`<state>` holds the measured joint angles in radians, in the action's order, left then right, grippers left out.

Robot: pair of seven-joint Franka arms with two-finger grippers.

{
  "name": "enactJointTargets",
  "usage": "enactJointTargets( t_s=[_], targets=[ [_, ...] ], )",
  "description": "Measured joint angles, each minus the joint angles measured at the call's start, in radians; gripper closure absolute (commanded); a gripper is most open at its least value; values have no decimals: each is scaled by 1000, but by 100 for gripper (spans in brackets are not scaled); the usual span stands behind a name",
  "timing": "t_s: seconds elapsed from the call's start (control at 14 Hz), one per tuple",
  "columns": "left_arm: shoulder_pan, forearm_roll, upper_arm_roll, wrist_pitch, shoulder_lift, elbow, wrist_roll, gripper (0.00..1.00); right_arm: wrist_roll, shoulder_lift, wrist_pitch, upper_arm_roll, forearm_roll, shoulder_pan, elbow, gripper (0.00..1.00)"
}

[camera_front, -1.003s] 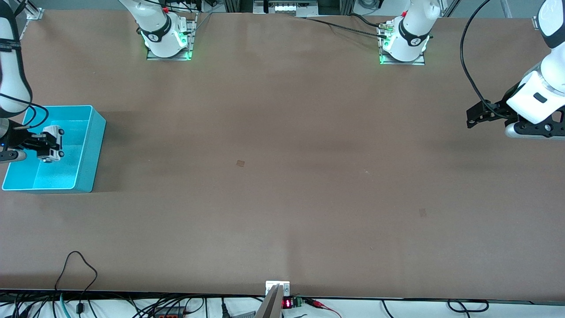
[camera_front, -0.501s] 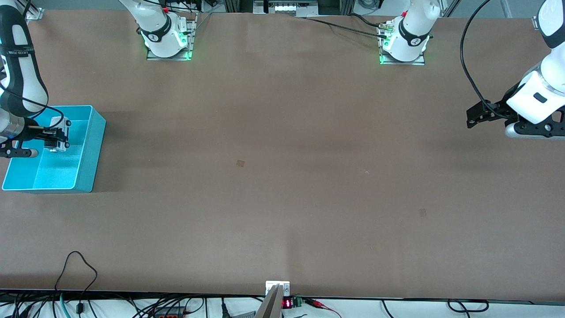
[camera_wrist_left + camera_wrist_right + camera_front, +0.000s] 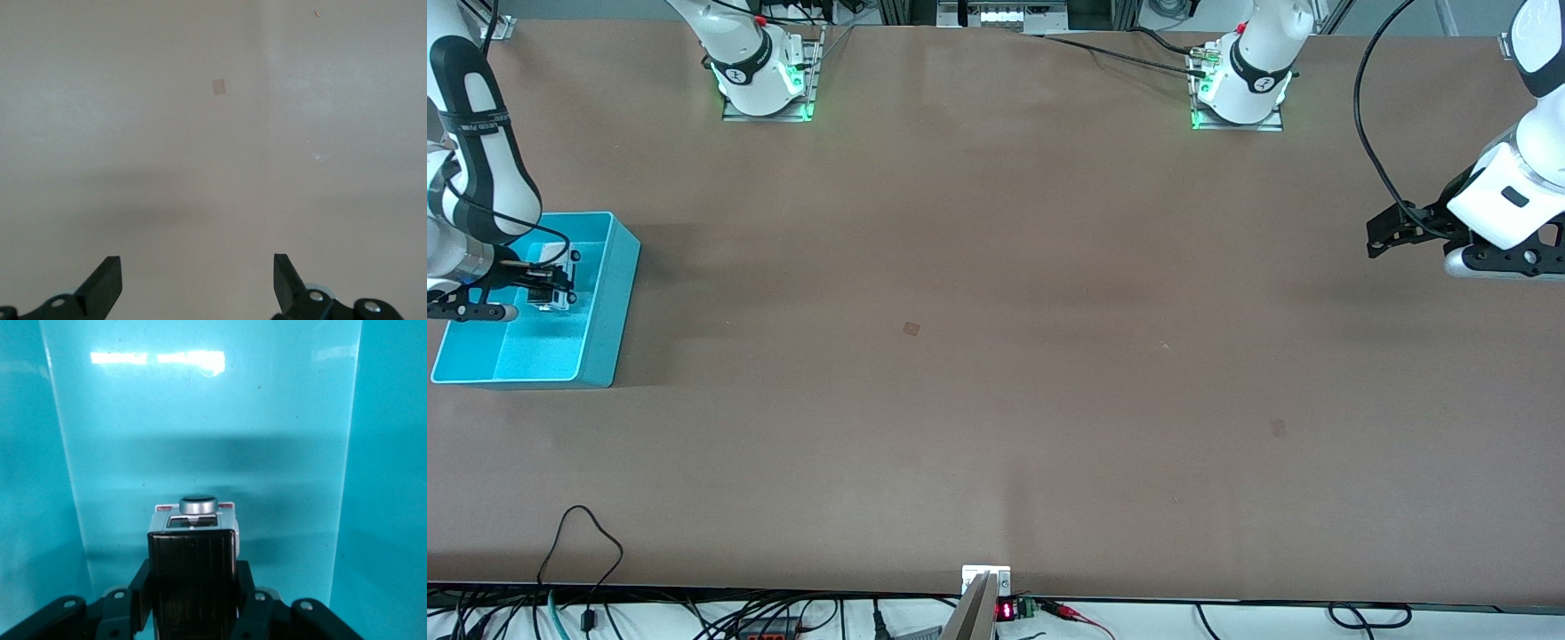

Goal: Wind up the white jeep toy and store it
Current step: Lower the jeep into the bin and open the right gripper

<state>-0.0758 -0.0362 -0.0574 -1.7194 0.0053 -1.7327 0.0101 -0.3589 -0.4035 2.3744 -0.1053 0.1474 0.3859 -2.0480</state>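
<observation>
From my station I see the right gripper clamped on the small white jeep toy with a black roof and dark wheels, holding it over the open cyan plastic bin, inside the bin's outline toward the wall that lies farther from the front camera. The bin sits at the right arm's end of the brown worktop, close to that end's edge. In the right wrist view the jeep sits directly between the black fingers, its ribbed black roof facing the camera and a round spare wheel at its end, with the bin's glossy cyan floor below it and the cyan walls rising on either side. I cannot tell whether the toy's wheels touch the floor.

The left gripper waits over the worktop, inward from its edge, on the left arm's side, well apart from the bin. Its wrist view shows the two dark fingertips spread wide, nothing between them, only bare worktop underneath.
</observation>
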Motion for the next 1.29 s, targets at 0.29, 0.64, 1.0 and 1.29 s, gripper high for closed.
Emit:
enactJointTargets(
  t_s=[0.29,0.64,1.0,1.29],
  targets=[
    [0,0,0,0,0,0,0,0,0,-15,39,0,1,10,-28,77],
    [0,0,0,0,0,0,0,0,0,-25,46,0,1,16,-30,17],
    [0,0,0,0,0,0,0,0,-9,-13,31,6,7,14,-21,0],
    [0,0,0,0,0,0,0,0,-10,62,-182,27,9,-14,68,0]
  ],
)
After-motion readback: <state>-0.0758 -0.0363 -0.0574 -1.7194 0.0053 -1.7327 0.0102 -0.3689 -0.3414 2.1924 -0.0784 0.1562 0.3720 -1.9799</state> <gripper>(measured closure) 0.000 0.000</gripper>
